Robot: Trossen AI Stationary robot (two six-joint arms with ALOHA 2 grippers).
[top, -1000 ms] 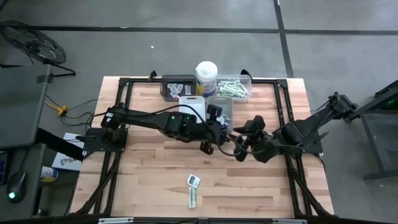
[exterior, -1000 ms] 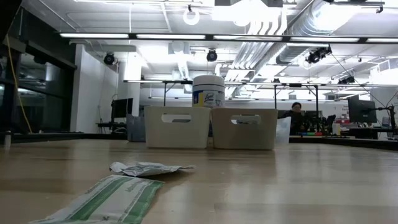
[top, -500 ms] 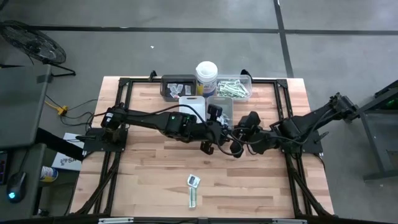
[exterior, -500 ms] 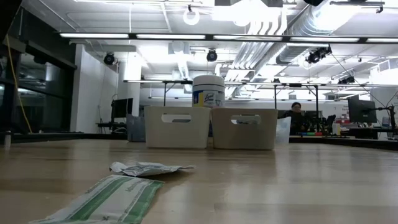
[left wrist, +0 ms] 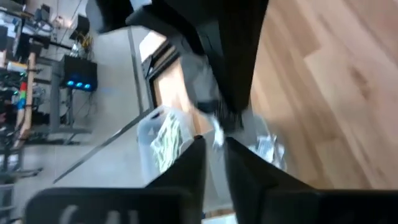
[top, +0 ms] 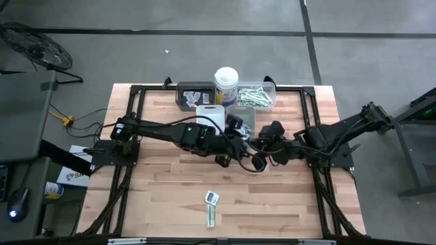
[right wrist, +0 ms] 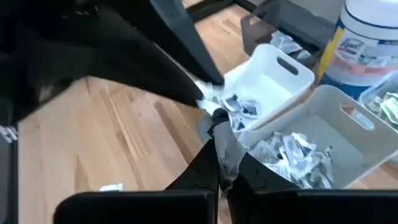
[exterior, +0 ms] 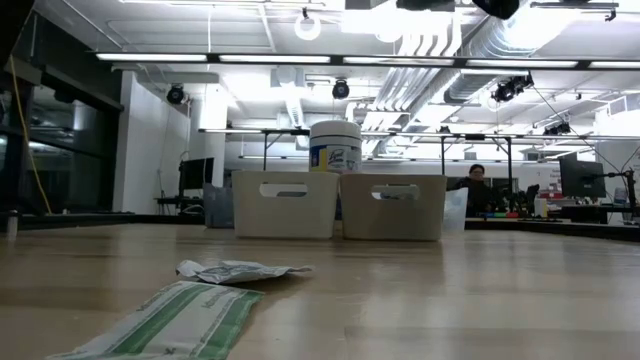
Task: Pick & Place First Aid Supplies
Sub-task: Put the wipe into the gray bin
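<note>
One white sachet [right wrist: 225, 148] is pinched in the closed right gripper [right wrist: 224, 163], just beside the left gripper [left wrist: 214, 144], whose jaws stand a narrow gap apart near the same packet; whether it touches I cannot tell. Right behind both sit two white trays [right wrist: 281, 70], each with sachets inside. Well apart, nearer the worktop's [top: 163, 197] front edge, lie two more: one sachet [top: 212, 198] and one green-and-white strip [top: 210, 216].

Wooden table [top: 170, 197], lidded white canister [top: 226, 83], 4 trays
</note>
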